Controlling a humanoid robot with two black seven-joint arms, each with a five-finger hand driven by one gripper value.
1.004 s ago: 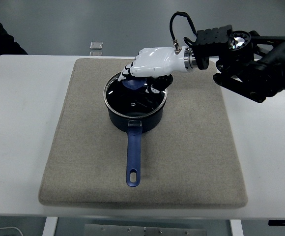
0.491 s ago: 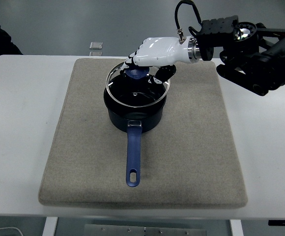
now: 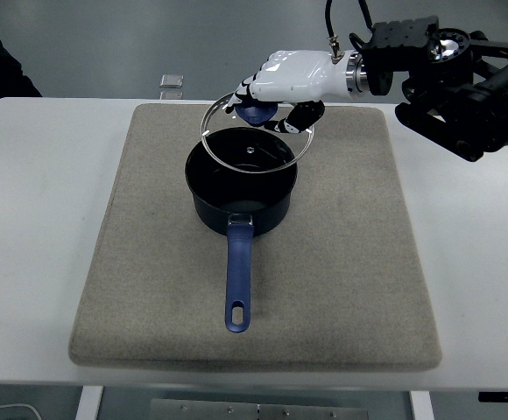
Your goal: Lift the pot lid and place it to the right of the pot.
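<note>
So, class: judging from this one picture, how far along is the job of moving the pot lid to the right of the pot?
Done: the glass lid is off the blue pot, tilted in the air above its far rim. In hand: the right hand grips the lid's blue knob. Left: carry it over and set it on the grey mat to the pot's right, then let go.

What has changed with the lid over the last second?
The right hand, gripping the glass lid by its blue knob, has raised it off the pot; the lid now hangs tilted above the rim, shifted slightly right and away. The pot, the grey mat and the table have not moved.
</note>
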